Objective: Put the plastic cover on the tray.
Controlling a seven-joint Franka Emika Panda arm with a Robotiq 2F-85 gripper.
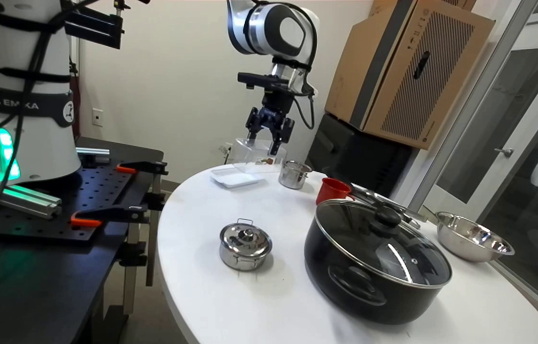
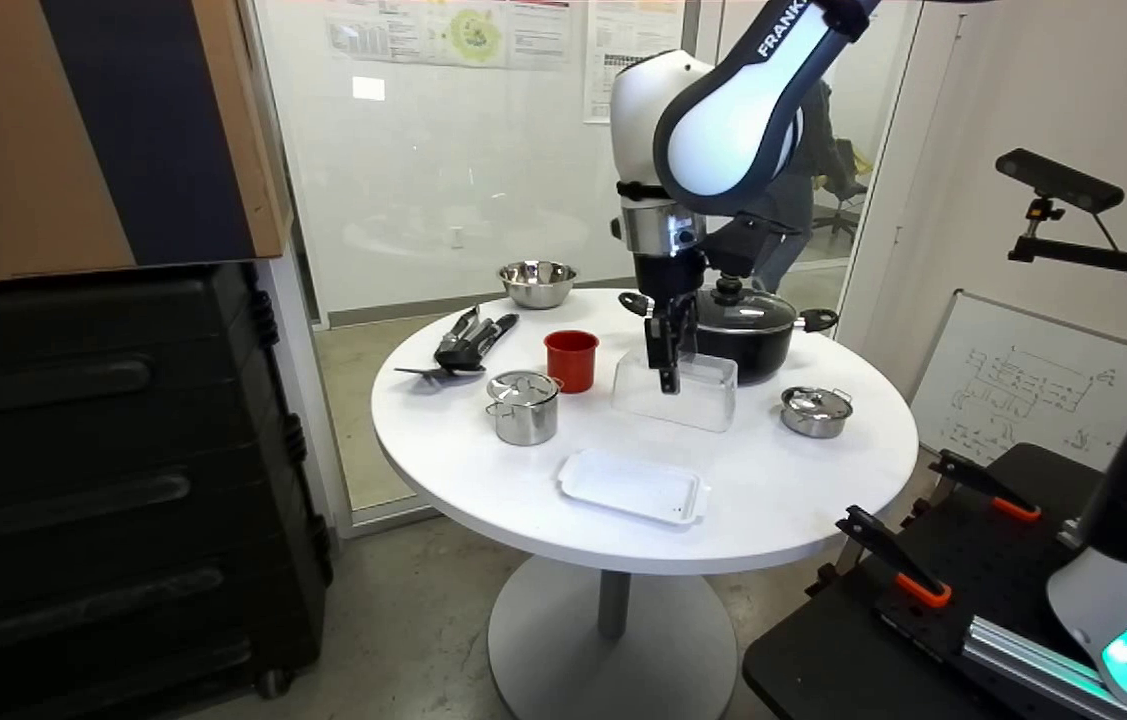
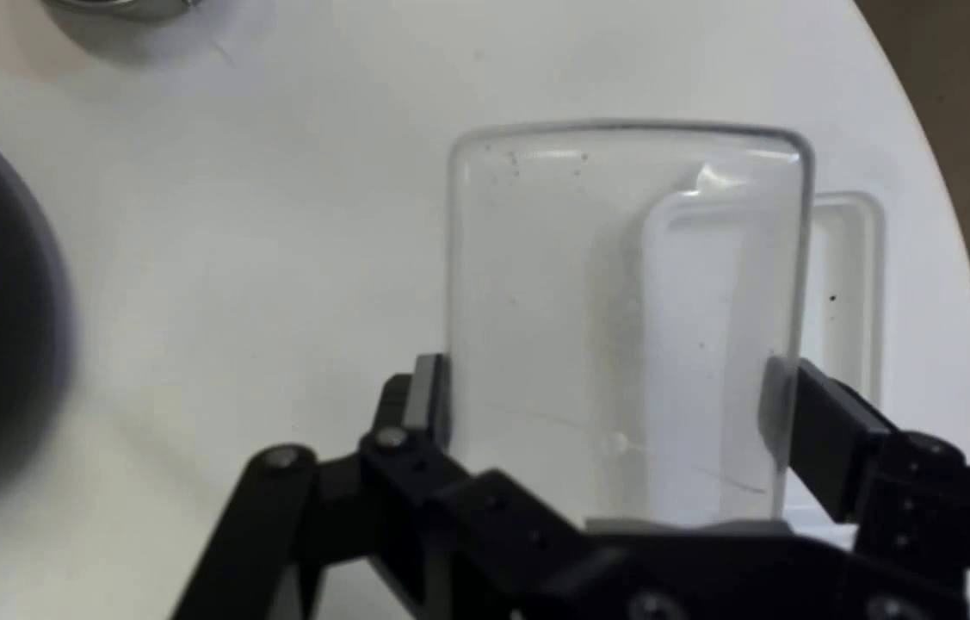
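My gripper (image 3: pixel 618 405) has its two pads pressed on opposite long sides of the clear plastic cover (image 3: pixel 549 250), a box-like lid with rounded edges. In an exterior view the cover (image 1: pixel 241 153) hangs level with the fingertips, above the far part of the table. The white shallow tray (image 2: pixel 633 485) lies flat near the table edge, with nothing on it. Seen from the wrist, the cover's right part overlaps the tray (image 3: pixel 859 267), whose right strip shows beyond it. In an exterior view the cover (image 2: pixel 708 400) appears beside the tray, offset toward the black pot.
A steel pot (image 2: pixel 526 415) and a red mug (image 2: pixel 571 362) stand near the cover. The big black pot (image 1: pixel 374 272) with a glass lid and a small metal tin (image 1: pixel 246 246) share the round table (image 1: pixel 192 267). A steel bowl (image 1: pixel 471 236) and utensils (image 2: pixel 468 340) lie farther off.
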